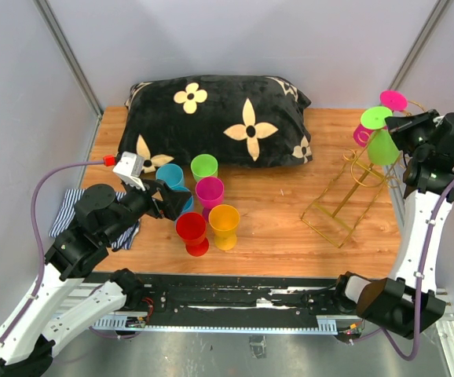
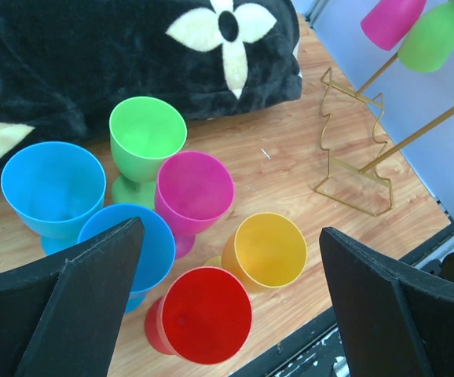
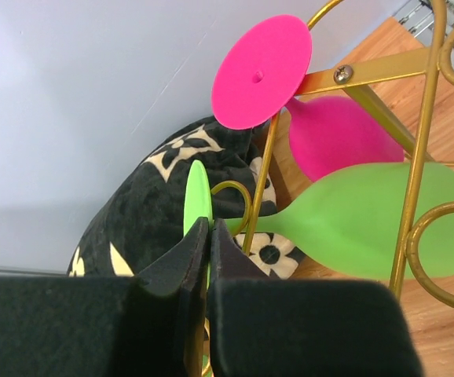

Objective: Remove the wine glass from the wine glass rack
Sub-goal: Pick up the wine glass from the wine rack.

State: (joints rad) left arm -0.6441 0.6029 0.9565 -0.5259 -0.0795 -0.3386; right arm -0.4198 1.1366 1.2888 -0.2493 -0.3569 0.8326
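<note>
The gold wire wine glass rack [image 1: 345, 208] [image 3: 419, 157] stands at the table's right side. Two glasses hang upside down from its upper rails: a green wine glass [image 1: 382, 148] [image 3: 368, 220] and a pink one [image 1: 362, 135] [image 3: 333, 137]. My right gripper [image 1: 400, 129] [image 3: 210, 224] is up at the top of the rack, shut on the thin edge of the green glass's round foot [image 3: 198, 188]. My left gripper [image 1: 172, 200] [image 2: 231, 228] hovers open above a cluster of coloured cups, holding nothing.
Blue [image 1: 170, 177], green [image 1: 204, 166], magenta [image 1: 210, 192], red [image 1: 192, 232] and yellow [image 1: 224, 224] cups stand left of centre. A black flowered pillow [image 1: 219, 118] lies at the back. A striped cloth [image 1: 70, 212] is at the left edge. Grey walls close in on both sides.
</note>
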